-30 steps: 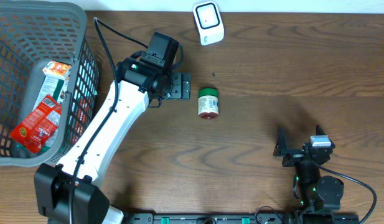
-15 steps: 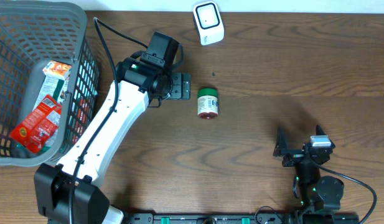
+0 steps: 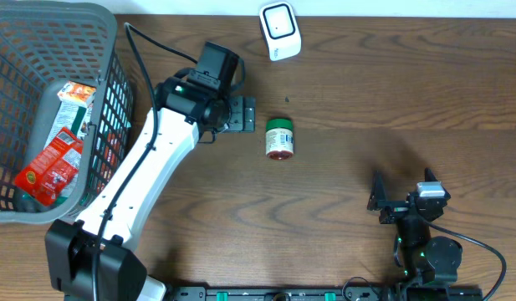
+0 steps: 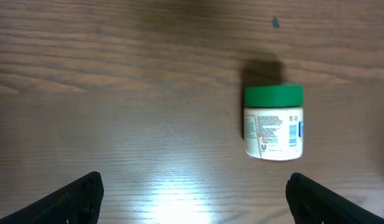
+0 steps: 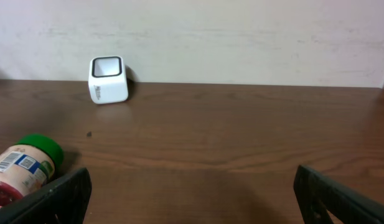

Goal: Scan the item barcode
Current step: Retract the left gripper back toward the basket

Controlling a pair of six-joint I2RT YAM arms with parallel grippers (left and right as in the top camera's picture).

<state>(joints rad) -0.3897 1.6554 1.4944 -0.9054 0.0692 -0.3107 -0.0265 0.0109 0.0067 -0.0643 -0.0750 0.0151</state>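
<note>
The item is a small jar (image 3: 279,138) with a green lid and a white label, lying on its side on the wooden table. My left gripper (image 3: 247,115) hovers just left of it, open, with nothing between its fingers. In the left wrist view the jar (image 4: 273,121) lies ahead and to the right of the open left gripper (image 4: 195,196). A white scanner (image 3: 279,31) stands at the table's far edge. Far from both, my right gripper (image 3: 402,192) rests open at the near right. In the right wrist view the right gripper (image 5: 192,193) is empty, with the jar (image 5: 23,168) at the far left and the scanner (image 5: 108,79) by the wall.
A grey plastic basket (image 3: 115,50) stands at the left edge with red and white packets (image 3: 53,163) inside. The left arm's white link (image 3: 140,180) runs diagonally from the front of the table past the basket. A light wall (image 5: 241,37) backs the table.
</note>
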